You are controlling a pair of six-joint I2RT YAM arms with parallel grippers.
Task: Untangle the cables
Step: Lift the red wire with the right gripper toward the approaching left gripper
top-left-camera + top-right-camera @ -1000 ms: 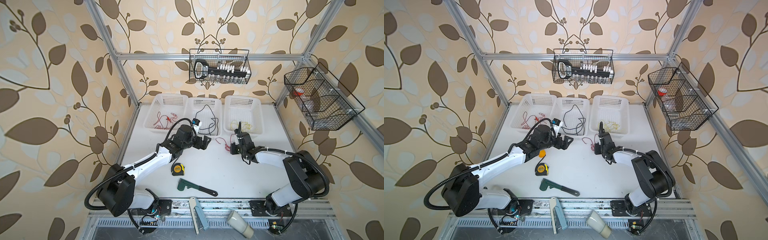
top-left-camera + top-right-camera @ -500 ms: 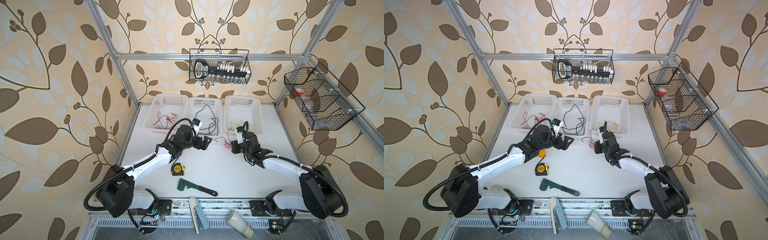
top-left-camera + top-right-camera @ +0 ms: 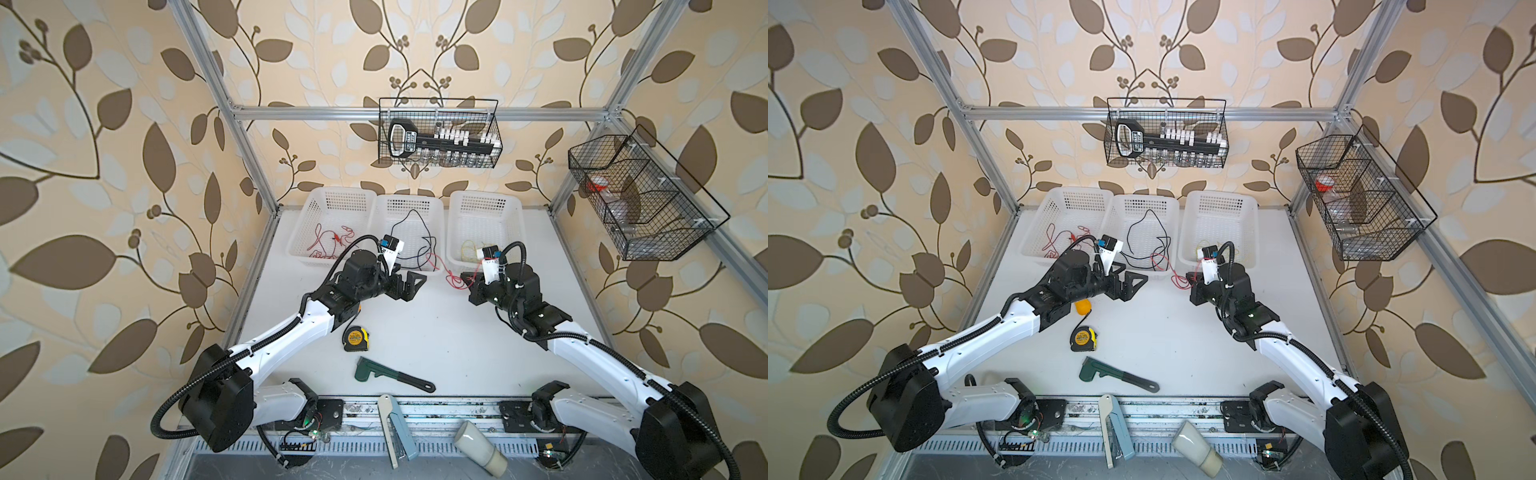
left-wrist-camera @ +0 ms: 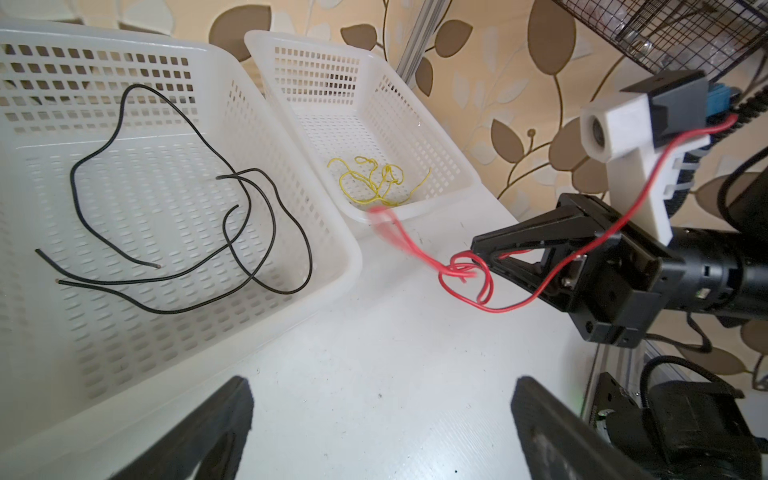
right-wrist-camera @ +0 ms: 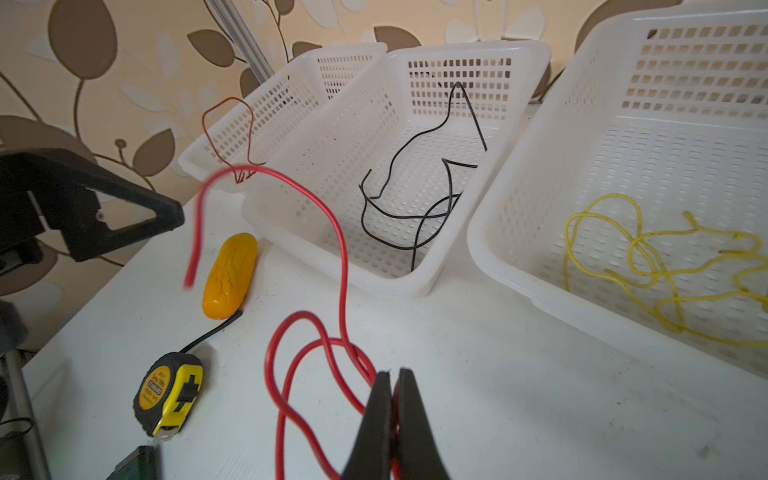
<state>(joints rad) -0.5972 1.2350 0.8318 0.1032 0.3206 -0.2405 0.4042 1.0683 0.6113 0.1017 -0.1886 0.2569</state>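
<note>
A red cable (image 5: 343, 266) loops over the white table (image 5: 498, 395), in front of the gap between the middle basket (image 4: 349, 253) and the right basket (image 4: 316, 70). The right gripper (image 5: 392, 374) is pinched closed on it, with loops spilling beside its fingertips. The left gripper (image 4: 382, 382) faces it, jaws spread wide, holding nothing and clear of the cable. A black cable (image 4: 73, 176) lies in the middle basket, a yellow cable (image 5: 567, 257) in the right basket. The red cable's free end is blurred, and the fingers hide the exact pinch point. The thin red cables (image 3: 320, 245) in the left basket (image 3: 336, 199) are too small to trace.
</note>
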